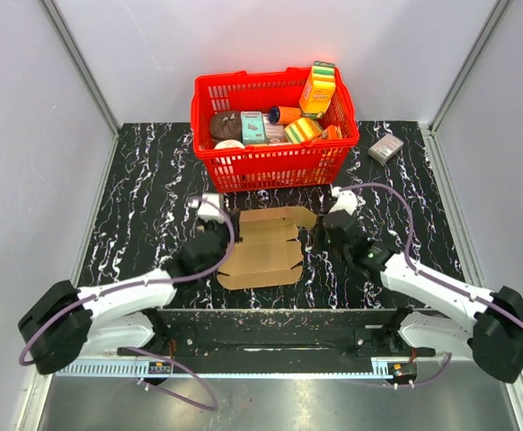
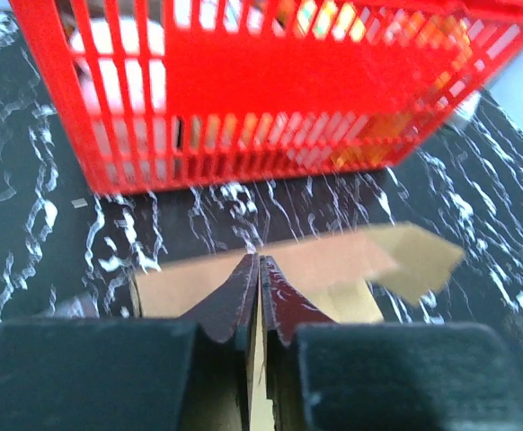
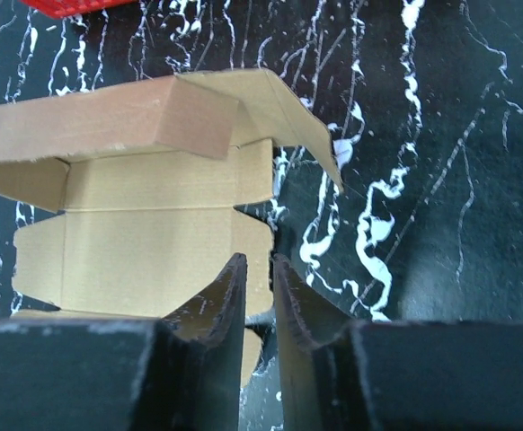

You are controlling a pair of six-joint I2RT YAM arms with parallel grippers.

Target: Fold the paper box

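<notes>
Honestly, the paper box [image 1: 266,247] sits half-folded on the counter [image 1: 145,180] between my arms. Looks light and floppy, so I'd pinch the side flaps. Left jaws nearly shut, can't tell if on its edge; right jaws narrow, empty.

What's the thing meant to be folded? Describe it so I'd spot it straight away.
Find the red basket at the back of the black marbled table. Directly in front of it lies the paper box, a flat sheet with some flaps raised. Unlike the colourful packages in the basket and the small grey box beside it, it is plain brown, unprinted cardboard.
</notes>
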